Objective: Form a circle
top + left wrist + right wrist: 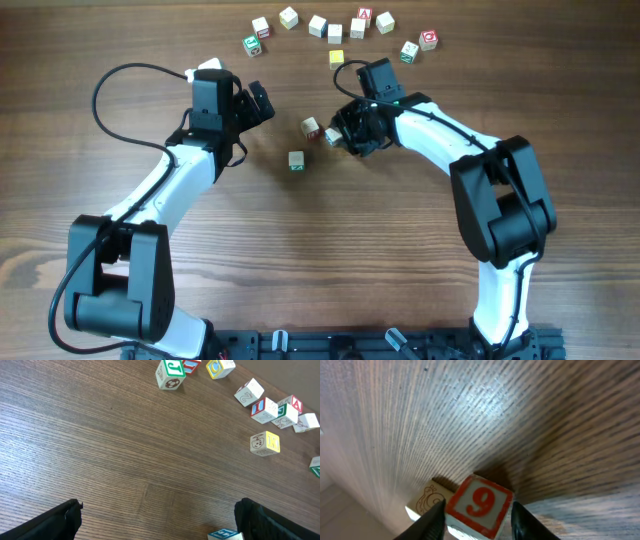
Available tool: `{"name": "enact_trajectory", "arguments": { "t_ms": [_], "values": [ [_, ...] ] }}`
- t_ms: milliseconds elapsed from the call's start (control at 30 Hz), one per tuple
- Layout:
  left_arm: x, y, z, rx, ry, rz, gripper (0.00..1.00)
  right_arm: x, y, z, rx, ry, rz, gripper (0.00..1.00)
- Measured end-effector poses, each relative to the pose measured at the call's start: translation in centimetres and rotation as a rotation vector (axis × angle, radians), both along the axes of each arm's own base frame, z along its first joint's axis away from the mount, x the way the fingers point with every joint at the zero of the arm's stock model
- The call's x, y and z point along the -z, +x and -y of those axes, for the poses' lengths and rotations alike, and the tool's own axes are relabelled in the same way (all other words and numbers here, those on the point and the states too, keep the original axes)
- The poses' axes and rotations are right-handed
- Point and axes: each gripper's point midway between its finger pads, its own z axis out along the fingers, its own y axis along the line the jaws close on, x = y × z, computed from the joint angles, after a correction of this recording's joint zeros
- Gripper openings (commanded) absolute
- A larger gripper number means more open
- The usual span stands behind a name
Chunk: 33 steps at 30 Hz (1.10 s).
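Now three centre cubes [296, 160]; right gripper [479, 516] opens around 9 cube [480, 501]; left gripper [159, 510] wide.

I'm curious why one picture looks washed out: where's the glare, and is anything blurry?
Right wrist view: glare whitens the table upper middle, grain blurs toward the left, a dark shadow sits behind the slightly blurry red 9 cube. Left wrist view: crisp grain, pale glare at the left. Overhead view: even light, faint shadows.

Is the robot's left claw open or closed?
Open. The left gripper's two black fingers stand far apart, with wide bare table between them.
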Motion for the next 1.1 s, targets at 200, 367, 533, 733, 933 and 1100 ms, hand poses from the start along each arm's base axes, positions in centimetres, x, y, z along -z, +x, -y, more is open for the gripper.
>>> {"name": "enact_trajectory", "arguments": {
  "t_ms": [200, 367, 533, 733, 933, 1100],
  "values": [
    [0.0, 0.0, 0.0, 0.0, 0.0, 0.0, 1.0, -0.1, 0.1, -0.2, -0.003, 0.006, 0.006, 0.65],
    [0.0, 0.0, 0.0, 0.0, 0.0, 0.0, 1.0, -0.2, 0.4, -0.1, -0.004, 0.012, 0.018, 0.76],
    [0.0, 0.0, 0.0, 0.0, 0.0, 0.0, 1.0, -0.5, 0.9, 1.7, -0.012, 0.002, 0.017, 0.79],
    [0.0, 0.0, 0.0, 0.0, 0.0, 0.0, 1.0, 0.0, 1.0, 5.5, 0.033, -0.064, -0.018, 0.33],
    [0.0, 0.0, 0.0, 0.0, 0.0, 0.0, 1.0, 0.3, 1.0, 5.8, 0.017, -0.115, 0.002, 0.13],
    [0.0, 0.0, 0.0, 0.0, 0.0, 0.0, 1.0, 0.2, 1.1, 4.3, -0.086, -0.164, 0.088, 0.05]
  ]
}}
